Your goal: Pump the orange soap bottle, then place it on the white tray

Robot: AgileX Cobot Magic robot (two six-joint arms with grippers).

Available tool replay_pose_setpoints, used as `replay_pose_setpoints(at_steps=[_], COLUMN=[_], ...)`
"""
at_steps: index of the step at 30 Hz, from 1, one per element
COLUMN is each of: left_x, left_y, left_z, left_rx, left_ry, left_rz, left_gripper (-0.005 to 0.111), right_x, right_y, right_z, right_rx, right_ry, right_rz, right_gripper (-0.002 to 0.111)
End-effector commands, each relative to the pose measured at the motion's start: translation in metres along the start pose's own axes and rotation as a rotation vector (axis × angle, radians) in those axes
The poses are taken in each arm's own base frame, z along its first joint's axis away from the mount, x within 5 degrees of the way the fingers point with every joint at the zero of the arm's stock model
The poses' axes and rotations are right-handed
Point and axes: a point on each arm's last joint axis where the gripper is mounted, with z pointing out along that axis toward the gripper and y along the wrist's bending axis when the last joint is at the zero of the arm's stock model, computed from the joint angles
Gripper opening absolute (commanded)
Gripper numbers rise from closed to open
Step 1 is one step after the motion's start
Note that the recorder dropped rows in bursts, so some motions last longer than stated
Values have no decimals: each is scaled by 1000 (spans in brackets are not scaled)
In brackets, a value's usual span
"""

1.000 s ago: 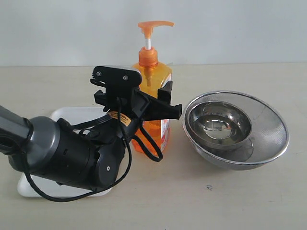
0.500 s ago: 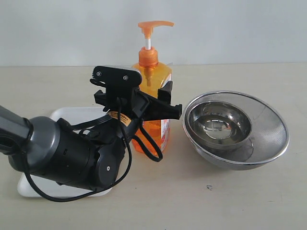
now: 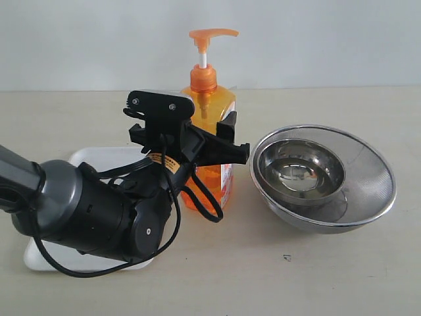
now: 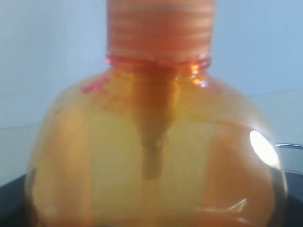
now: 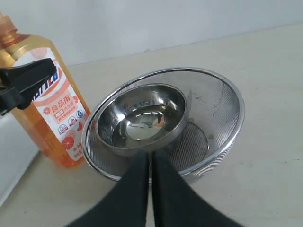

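The orange soap bottle stands upright on the table, its pump head raised on the white stem. My left gripper holds the bottle's body at mid height, one black finger pressing across the label. The bottle fills the left wrist view, so the jaws are hidden there. The white tray lies to the left of the bottle, largely covered by my left arm. My right gripper is shut and empty, hovering in front of the steel bowls; the exterior view does not show it.
Nested round steel bowls, a small bowl inside a mesh one, sit just right of the bottle, rim close to it. The bowls lie directly beyond my right fingertips. A corner of the tray shows beside the bottle.
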Motion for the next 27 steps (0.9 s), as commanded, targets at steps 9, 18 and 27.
replay_pose_setpoints(at_steps=[9, 18, 27], left_x=[4, 4, 4], left_y=[-1, -1, -1], left_z=[1, 1, 1], left_rx=[3, 3, 3], left_ry=[22, 22, 22], left_rz=[-23, -23, -23], left_gripper=[5, 5, 5], right_x=[-13, -11, -11], right_y=[2, -7, -7], right_z=[-30, -31, -31], right_rx=[-54, 124, 111], right_ry=[-299, -311, -312], right_rz=[-4, 19, 93], right_gripper=[0, 0, 0])
